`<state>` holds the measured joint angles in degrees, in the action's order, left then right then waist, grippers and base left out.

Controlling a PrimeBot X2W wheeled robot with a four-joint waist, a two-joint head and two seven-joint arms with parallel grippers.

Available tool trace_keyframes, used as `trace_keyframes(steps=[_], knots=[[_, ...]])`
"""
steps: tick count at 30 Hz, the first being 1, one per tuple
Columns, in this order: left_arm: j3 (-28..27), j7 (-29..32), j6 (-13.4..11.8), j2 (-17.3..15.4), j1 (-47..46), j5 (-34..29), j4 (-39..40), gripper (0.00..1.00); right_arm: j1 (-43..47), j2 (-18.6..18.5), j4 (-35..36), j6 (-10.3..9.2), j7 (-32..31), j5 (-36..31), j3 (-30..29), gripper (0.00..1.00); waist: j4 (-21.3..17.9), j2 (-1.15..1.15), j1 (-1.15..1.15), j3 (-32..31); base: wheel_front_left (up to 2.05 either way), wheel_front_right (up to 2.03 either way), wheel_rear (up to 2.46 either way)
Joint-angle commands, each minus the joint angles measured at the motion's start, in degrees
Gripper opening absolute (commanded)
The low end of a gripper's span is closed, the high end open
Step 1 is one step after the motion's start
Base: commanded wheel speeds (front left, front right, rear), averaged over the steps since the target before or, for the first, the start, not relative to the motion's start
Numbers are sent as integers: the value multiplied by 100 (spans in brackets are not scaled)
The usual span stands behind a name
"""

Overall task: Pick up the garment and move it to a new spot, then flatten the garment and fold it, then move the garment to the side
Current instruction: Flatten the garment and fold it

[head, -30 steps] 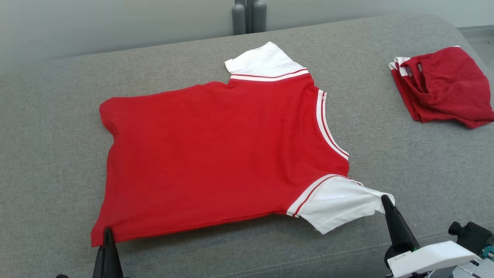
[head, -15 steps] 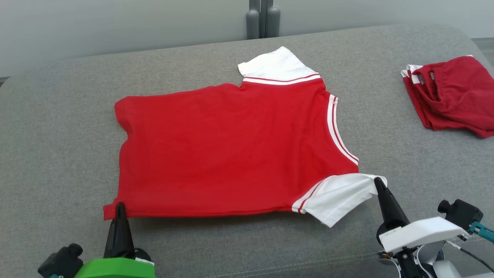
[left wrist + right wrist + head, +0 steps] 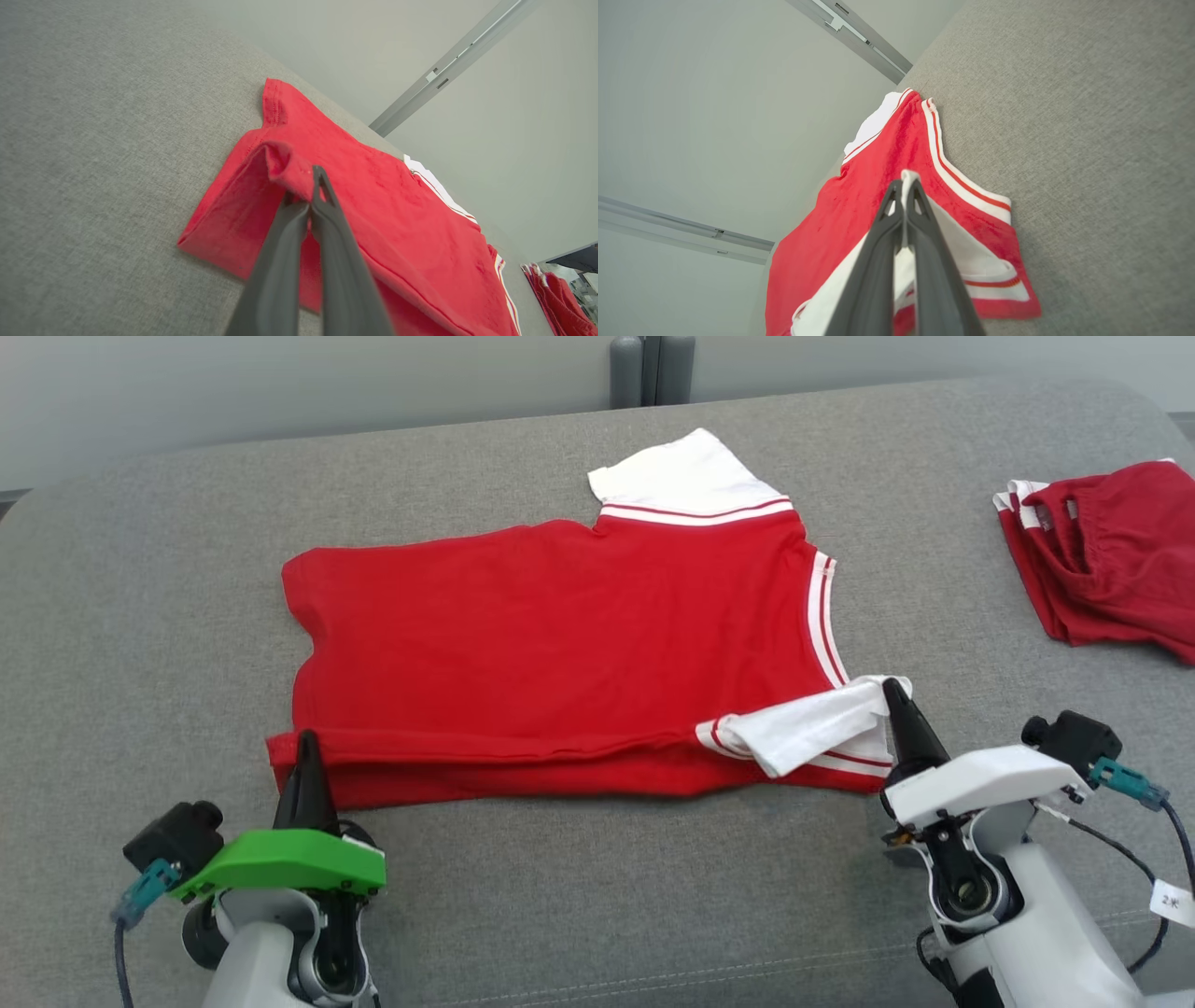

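The red garment [image 3: 560, 625] lies spread across the middle of the head view. Its near edge is lifted and doubled over onto the body as a narrow band along the lower side. In the lower left of the frame, the left hand [image 3: 306, 739] is pinched tight on the garment's red hem corner. The left wrist view shows that corner bunched between the closed fingers [image 3: 327, 205]. In the lower right, the right hand [image 3: 892, 689] is clamped on the near white sleeve [image 3: 812, 728], which is turned back over the red cloth. The grey fabric worktop [image 3: 140, 569] carries it all. A pile of folded red clothes [image 3: 1111, 560] sits well apart at the right edge.
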<state>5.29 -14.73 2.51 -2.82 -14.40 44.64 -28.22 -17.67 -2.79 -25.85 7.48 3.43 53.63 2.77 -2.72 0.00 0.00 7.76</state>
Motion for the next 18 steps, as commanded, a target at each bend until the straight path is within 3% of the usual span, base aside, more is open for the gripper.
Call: trace_keyframes(steps=[1, 8, 18], knots=[[-7, -19, 0, -30, -216, -72, -158, 0, -215, -21, -212, 2, 49, -17, 20, 0, 9, 0, 0, 78, 0, 0, 0], [4, -47, 163, -42, -1043, -279, -1192, 0, -1625, -21, -1855, 2, 343, -46, 448, 0, 98, 0, 0, 417, 0, 0, 0], [-73, -47, 216, -28, -1455, -525, -1584, 0, -2548, -22, -2929, 2, 610, 150, 851, 0, 183, 0, 0, 526, 0, 0, 0]])
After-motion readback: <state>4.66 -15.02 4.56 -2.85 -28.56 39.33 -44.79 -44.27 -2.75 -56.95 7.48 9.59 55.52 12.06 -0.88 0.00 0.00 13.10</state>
